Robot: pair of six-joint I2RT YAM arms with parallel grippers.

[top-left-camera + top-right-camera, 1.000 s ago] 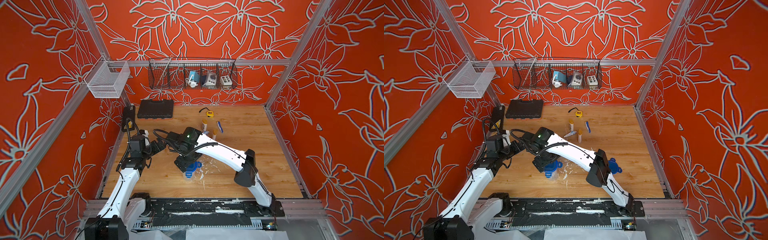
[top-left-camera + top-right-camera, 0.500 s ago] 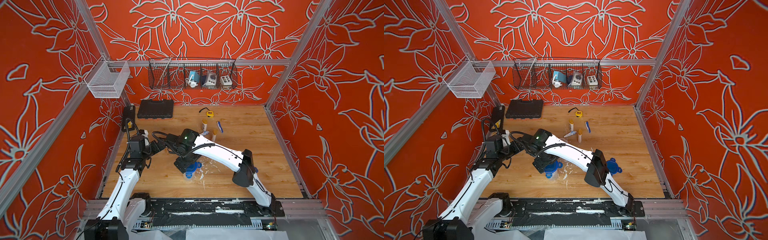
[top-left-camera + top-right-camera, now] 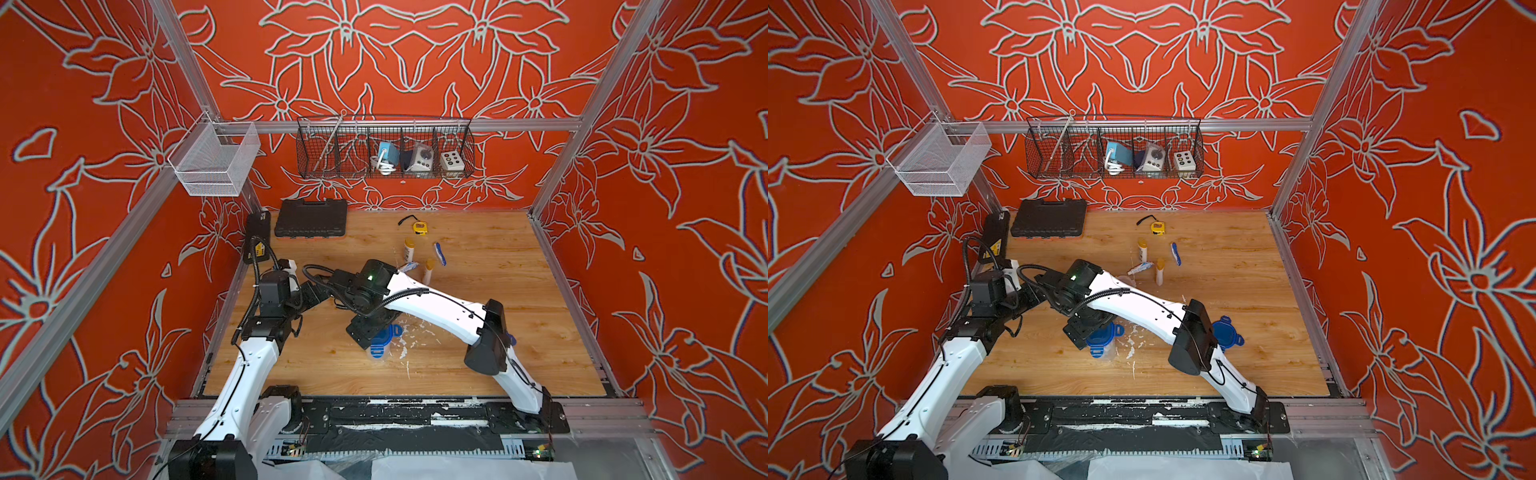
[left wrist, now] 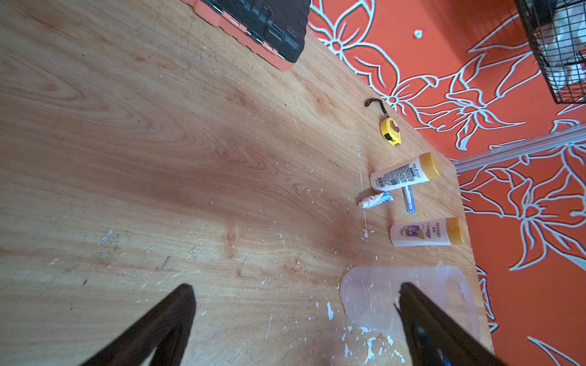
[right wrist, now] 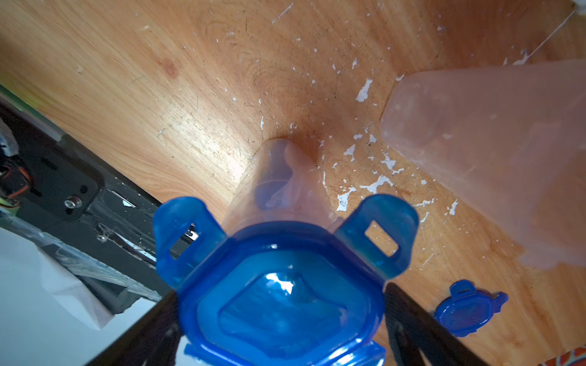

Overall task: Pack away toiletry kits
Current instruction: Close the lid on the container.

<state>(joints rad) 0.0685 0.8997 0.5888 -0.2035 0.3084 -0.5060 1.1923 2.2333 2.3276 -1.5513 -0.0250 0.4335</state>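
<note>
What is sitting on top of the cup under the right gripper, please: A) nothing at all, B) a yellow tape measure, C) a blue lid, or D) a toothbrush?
C: the right wrist view shows a blue lid capping the cup, its tabs sticking out.

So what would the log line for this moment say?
left jaws: open, empty | right jaws: straddling lidded cup, grip unclear | second cup: unlidded
</note>
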